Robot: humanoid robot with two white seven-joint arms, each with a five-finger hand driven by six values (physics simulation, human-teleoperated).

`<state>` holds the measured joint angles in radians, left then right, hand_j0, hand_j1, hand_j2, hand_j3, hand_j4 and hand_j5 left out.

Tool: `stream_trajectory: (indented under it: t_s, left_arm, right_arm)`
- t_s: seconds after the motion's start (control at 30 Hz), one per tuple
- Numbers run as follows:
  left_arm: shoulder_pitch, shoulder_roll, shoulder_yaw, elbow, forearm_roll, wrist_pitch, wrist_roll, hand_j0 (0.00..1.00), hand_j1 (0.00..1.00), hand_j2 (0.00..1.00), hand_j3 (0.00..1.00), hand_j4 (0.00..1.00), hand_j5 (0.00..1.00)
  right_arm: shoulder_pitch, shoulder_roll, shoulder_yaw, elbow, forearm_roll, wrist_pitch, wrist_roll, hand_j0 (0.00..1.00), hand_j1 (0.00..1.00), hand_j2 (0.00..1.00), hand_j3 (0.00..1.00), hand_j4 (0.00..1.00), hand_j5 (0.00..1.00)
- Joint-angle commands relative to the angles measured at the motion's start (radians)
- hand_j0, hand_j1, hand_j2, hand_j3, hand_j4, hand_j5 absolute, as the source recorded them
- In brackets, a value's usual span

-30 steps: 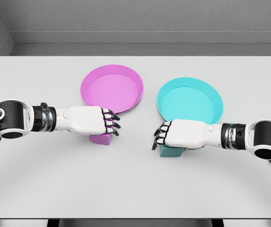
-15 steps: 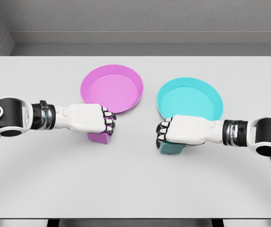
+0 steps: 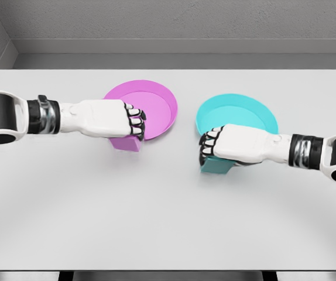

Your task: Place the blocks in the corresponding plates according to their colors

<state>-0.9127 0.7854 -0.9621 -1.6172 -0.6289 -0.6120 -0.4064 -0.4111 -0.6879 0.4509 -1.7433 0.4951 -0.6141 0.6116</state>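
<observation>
The left hand gripped a pink block beside the pink plate; the right hand gripped a teal block beside the teal plate.

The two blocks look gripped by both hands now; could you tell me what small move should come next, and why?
Probably carry each block onward over its matching plate. The left hand is closed on the pink block at the near rim of the pink plate, and the right hand is closed on the teal block just short of the teal plate. Neither block is over a plate's interior yet.
</observation>
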Motion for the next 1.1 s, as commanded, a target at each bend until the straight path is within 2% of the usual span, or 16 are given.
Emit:
stream_trajectory:
  t_s: [0.0,0.17,0.23,0.37,0.4,0.47,0.5,0.57,0.67,0.7,0.73,0.83,0.9,1.07]
  left_arm:
    - [-0.003,-0.024,0.005,0.077,0.018,0.001,0.000,0.45,0.45,0.45,0.45,0.45,0.45]
    - [-0.009,-0.092,0.082,0.207,0.014,0.001,0.000,0.44,0.44,0.44,0.44,0.44,0.44]
    - [-0.009,-0.109,0.095,0.243,0.012,0.001,0.000,0.44,0.44,0.44,0.44,0.44,0.44]
    - [-0.009,-0.159,0.132,0.312,0.008,0.001,-0.011,0.44,0.44,0.44,0.44,0.44,0.44]
    - [-0.009,-0.195,0.148,0.341,0.008,0.001,-0.041,0.44,0.44,0.44,0.44,0.44,0.44]
    - [-0.009,-0.235,0.155,0.378,0.006,0.001,-0.066,0.44,0.44,0.44,0.44,0.44,0.44]
    - [-0.009,-0.267,0.160,0.410,0.006,0.001,-0.091,0.44,0.44,0.44,0.44,0.44,0.44]
    - [-0.009,-0.328,0.191,0.491,0.006,0.001,-0.161,0.45,0.45,0.45,0.45,0.45,0.45]
    - [-0.009,-0.348,0.189,0.504,0.006,0.001,-0.169,0.46,0.46,0.46,0.46,0.46,0.46]
    - [-0.009,-0.351,0.189,0.504,0.006,0.001,-0.169,0.49,0.49,0.49,0.49,0.49,0.49]
    - [-0.009,-0.351,0.187,0.504,0.006,0.001,-0.170,0.57,0.57,0.57,0.57,0.57,0.57]
    - [-0.009,-0.351,0.187,0.504,0.008,0.001,-0.170,0.93,0.93,0.93,0.93,0.93,0.93]
    - [-0.009,-0.351,0.189,0.504,0.012,0.001,-0.170,1.00,1.00,1.00,1.00,1.00,1.00]
    - [-0.011,-0.347,0.214,0.516,0.018,0.001,-0.169,1.00,1.00,1.00,1.00,1.00,1.00]
  right_arm:
    - [0.000,-0.004,-0.050,0.011,-0.035,0.003,-0.001,0.56,0.56,0.56,0.56,0.56,0.56]
    - [-0.002,-0.001,-0.104,0.028,-0.066,0.003,-0.001,0.56,0.56,0.56,0.56,0.56,0.56]
    - [-0.005,0.002,-0.150,0.070,-0.078,0.003,-0.001,0.56,0.56,0.56,0.56,0.56,0.56]
    - [-0.028,0.010,-0.167,0.148,-0.079,0.003,-0.001,0.56,0.56,0.56,0.56,0.56,0.56]
    - [-0.028,0.024,-0.192,0.156,-0.079,0.003,-0.001,0.59,0.59,0.59,0.59,0.59,0.59]
    - [-0.026,0.025,-0.204,0.157,-0.078,0.003,-0.001,0.89,0.89,0.89,0.89,0.89,0.89]
    - [-0.026,0.025,-0.204,0.157,-0.078,0.003,-0.001,0.94,0.94,0.94,0.94,0.94,0.94]
    - [-0.026,0.025,-0.216,0.157,-0.078,0.003,-0.001,1.00,1.00,1.00,1.00,1.00,1.00]
    - [-0.026,0.025,-0.239,0.157,-0.078,0.003,-0.001,1.00,1.00,1.00,1.00,1.00,1.00]
    - [-0.026,0.025,-0.253,0.157,-0.078,0.003,-0.001,1.00,1.00,1.00,1.00,1.00,1.00]
    - [-0.023,0.024,-0.270,0.157,-0.078,0.003,-0.001,1.00,1.00,1.00,1.00,1.00,1.00]
    - [-0.018,0.024,-0.299,0.157,-0.078,0.003,-0.001,1.00,1.00,1.00,1.00,1.00,1.00]
    - [-0.009,0.022,-0.325,0.157,-0.078,0.003,-0.001,1.00,1.00,1.00,1.00,1.00,1.00]
    - [0.020,0.004,-0.422,0.189,-0.079,0.003,-0.001,1.00,1.00,1.00,1.00,1.00,1.00]
